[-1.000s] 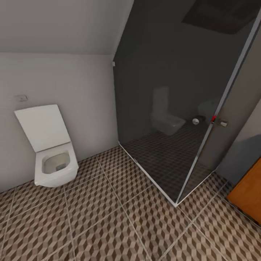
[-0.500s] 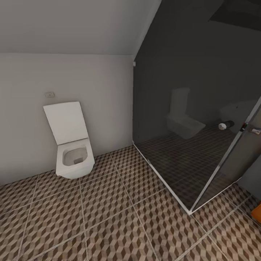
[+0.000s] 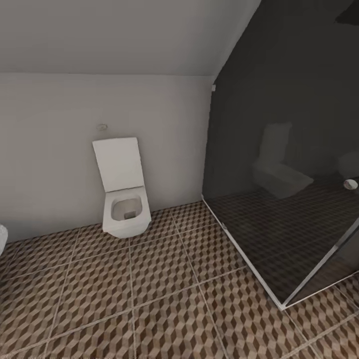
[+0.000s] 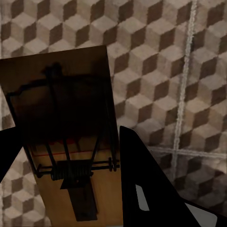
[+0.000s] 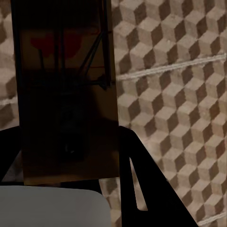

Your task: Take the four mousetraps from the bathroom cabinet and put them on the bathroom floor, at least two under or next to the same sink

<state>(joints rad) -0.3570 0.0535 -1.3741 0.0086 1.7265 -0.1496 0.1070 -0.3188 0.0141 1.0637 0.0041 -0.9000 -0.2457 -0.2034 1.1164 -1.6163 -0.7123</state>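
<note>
1. A white wall-hung toilet (image 3: 124, 199) stands against the pale wall, its lid raised upright and the bowl open.
2. Above the toilet, a small round fitting (image 3: 102, 126) sits on the wall.
3. To the right of the toilet rises a dark glass shower enclosure (image 3: 294, 164) with a metal frame; a faint reflection of the toilet shows in the glass.
4. The bathroom floor (image 3: 149, 294), tiled in a brown, beige and grey cube pattern with pale grout lines, spreads from the toilet toward the camera and runs along the shower's base.
5. At the far left of the toilet, a sliver of another white fixture (image 3: 2, 240) shows at the frame edge.
6. In the left wrist view, the left gripper (image 4: 71, 156) has its jaws closed on a mousetrap (image 4: 66, 127), a flat wooden plate with dark wire parts and a coil spring, held above the tiled floor.
7. In the right wrist view, the right gripper (image 5: 66, 156) has its jaws closed on a second mousetrap (image 5: 66, 94), with red marking on its plate, also above the floor tiles.
</note>
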